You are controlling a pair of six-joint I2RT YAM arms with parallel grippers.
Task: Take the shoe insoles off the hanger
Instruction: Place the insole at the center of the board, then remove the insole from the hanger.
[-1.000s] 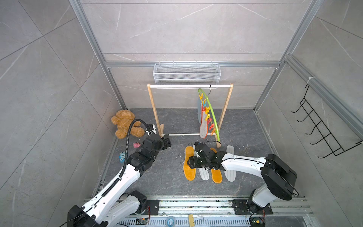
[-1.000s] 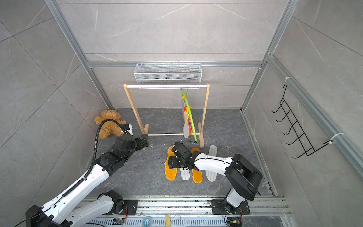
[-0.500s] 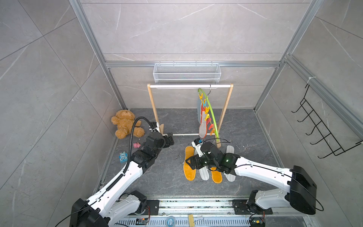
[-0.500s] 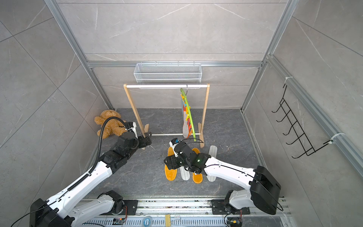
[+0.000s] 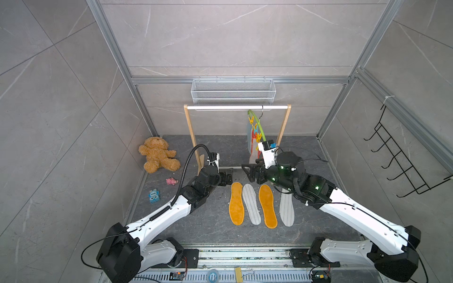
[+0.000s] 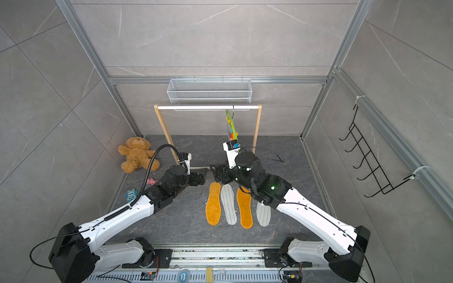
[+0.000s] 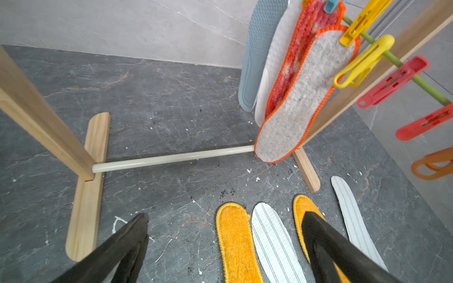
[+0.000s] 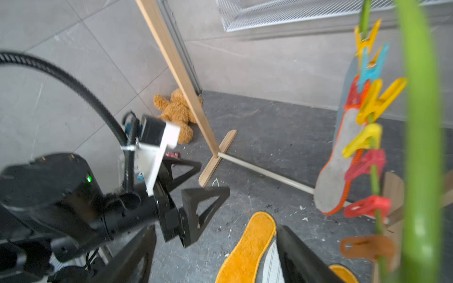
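left wrist view: left fingers [image 7: 117, 245] spread, empty; right fingers [image 8: 301, 254] spread; hanging insoles [image 7: 301, 98] ahead, overlapping.

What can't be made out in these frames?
- Top views: hanging insoles edge-on, overlapping; count unclear.
- Top views: rightmost striped insole, far end under the right arm.
- Left wrist: white insole mostly behind the red-mottled insole.
- Right wrist: hanger blurred near lens, hiding what lies behind.
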